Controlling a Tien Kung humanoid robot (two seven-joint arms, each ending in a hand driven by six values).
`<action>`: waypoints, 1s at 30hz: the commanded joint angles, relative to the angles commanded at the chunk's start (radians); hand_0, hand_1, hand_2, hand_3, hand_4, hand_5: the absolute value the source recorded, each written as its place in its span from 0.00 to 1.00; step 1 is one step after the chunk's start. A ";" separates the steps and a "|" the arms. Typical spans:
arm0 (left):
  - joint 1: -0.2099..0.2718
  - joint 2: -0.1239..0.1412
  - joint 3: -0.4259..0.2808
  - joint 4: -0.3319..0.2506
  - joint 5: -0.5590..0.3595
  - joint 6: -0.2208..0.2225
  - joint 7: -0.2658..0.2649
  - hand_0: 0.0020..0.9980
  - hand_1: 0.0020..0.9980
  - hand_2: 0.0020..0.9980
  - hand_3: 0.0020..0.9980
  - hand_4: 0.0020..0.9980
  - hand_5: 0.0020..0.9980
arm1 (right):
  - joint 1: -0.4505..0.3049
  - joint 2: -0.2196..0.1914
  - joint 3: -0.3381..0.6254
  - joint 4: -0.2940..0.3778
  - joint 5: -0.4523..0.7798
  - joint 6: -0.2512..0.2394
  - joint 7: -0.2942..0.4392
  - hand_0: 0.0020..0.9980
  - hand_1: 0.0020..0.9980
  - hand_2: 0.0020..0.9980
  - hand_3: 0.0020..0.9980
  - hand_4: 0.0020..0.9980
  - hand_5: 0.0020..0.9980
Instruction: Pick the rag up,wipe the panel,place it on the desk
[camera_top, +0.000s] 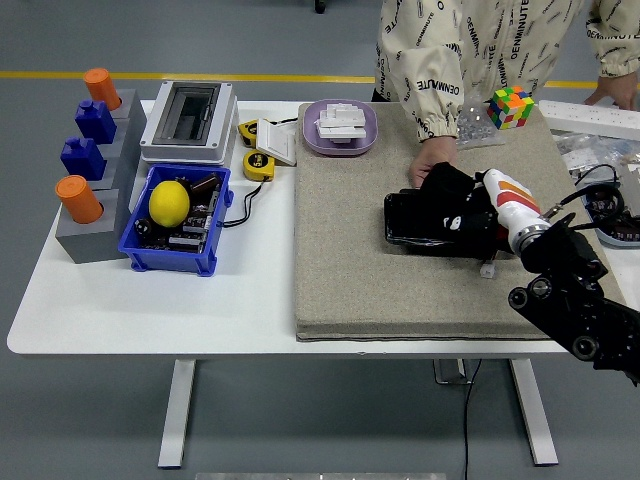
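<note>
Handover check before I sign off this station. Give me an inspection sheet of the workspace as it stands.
Surface: white table with a grey felt mat covering its right part.
Job's things: black panel lies on the mat; a black rag sits bunched on it under the right robot hand.
Clutter: blue bin holding a lemon, grey block stand, white enclosure, two tape measures, purple tray, colour cube.
Robot hands: right one on the rag, grip not discernible; left one not seen.
Cables: black lead runs from the bin.
Surroundings: a person's hand rests at the panel's far edge; grey floor with a yellow line.
</note>
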 joint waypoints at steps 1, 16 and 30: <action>0.000 0.000 0.000 0.000 0.000 0.000 0.000 0.61 0.64 0.66 0.56 0.63 0.44 | 0.007 0.013 -0.015 -0.001 0.002 0.000 0.001 0.29 0.41 0.44 0.48 0.97 0.16; 0.005 0.006 0.015 -0.001 -0.002 0.000 0.000 0.61 0.64 0.66 0.56 0.63 0.44 | 0.074 0.125 -0.128 0.026 0.010 -0.001 0.000 0.29 0.41 0.44 0.48 0.97 0.16; 0.005 0.008 0.016 -0.001 -0.001 0.000 0.000 0.61 0.64 0.66 0.56 0.63 0.44 | 0.058 0.082 -0.102 0.021 0.009 0.002 0.000 0.29 0.41 0.44 0.48 0.97 0.16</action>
